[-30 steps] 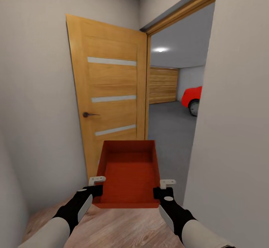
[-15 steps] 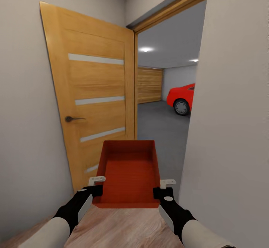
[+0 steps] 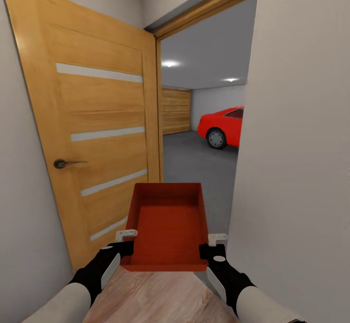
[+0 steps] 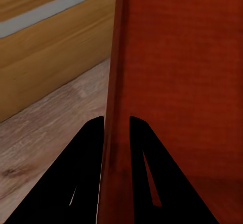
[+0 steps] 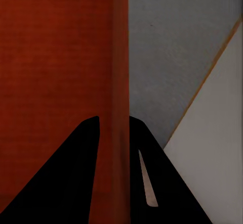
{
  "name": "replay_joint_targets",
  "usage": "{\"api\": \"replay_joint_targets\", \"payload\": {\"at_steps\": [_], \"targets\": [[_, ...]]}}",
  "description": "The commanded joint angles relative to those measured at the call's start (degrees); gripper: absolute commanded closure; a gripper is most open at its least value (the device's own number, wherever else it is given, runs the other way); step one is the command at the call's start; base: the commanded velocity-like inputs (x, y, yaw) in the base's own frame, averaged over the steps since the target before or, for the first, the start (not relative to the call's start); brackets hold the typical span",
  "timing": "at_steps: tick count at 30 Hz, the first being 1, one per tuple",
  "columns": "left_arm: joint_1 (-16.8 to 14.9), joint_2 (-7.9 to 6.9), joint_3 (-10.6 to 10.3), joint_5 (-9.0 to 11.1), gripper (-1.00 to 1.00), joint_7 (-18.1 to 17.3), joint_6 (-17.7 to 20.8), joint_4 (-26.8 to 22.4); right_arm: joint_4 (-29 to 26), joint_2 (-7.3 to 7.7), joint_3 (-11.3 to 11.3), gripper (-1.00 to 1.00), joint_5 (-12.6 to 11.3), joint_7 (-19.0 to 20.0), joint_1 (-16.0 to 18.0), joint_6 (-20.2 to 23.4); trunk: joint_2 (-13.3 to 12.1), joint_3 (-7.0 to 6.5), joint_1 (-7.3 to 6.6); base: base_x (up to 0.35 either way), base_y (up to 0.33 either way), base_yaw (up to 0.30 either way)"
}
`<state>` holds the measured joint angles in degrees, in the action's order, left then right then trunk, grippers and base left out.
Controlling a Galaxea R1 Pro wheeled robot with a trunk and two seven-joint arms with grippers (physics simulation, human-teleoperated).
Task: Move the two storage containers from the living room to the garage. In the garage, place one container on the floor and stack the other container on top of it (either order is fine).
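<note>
Between left gripper (image 3: 127, 240) and right gripper (image 3: 214, 244), storage container (image 3: 167, 225) held.

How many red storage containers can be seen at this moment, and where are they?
1. The storage container is held in front of the robot, the left claw gripping one side wall and the right claw the other, before the garage doorway. A second one may be elsewhere.

Your view of the red car (image 3: 224, 126) is cut by the wall (image 3: 296, 143) on the right, so you see just its rear and one wheel. The open door (image 3: 92, 133) runs off the top and left edges. The container (image 3: 167, 225) hides the floor beneath it, and each wrist view crops its walls
</note>
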<state>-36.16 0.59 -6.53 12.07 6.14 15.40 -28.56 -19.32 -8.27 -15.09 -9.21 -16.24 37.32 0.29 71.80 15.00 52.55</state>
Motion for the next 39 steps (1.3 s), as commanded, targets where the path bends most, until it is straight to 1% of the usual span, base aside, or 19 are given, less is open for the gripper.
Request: {"api": "replay_joint_targets", "payload": {"at_steps": [1,9,31,39], "targets": [[-0.06,-0.24,1.43,-0.9,1.0,0.9,-1.33,-0.27,0.07,0.06,-0.82,1.0,-1.49,0.5,0.03,0.08,0.05,0.08,0.03,0.217,0.166,-0.113],[-0.06,-0.29,1.43,-0.9,1.0,0.9,-1.34,-0.27,0.07,0.05,-0.82,1.0,-1.5,0.51,0.03,0.13,0.05,0.08,0.03,0.217,0.166,-0.051],[-0.06,-0.24,1.43,-0.9,1.0,0.91,-1.34,-0.27,0.07,0.01,-0.82,1.0,-1.51,0.51,0.03,0.11,0.05,0.08,0.03,0.217,0.166,-0.234],[-0.06,-0.24,1.43,-0.9,1.0,0.9,-1.33,-0.27,0.07,0.03,-0.82,1.0,-1.57,0.51,0.03,0.08,0.05,0.08,0.03,0.218,0.169,-0.066]]}}
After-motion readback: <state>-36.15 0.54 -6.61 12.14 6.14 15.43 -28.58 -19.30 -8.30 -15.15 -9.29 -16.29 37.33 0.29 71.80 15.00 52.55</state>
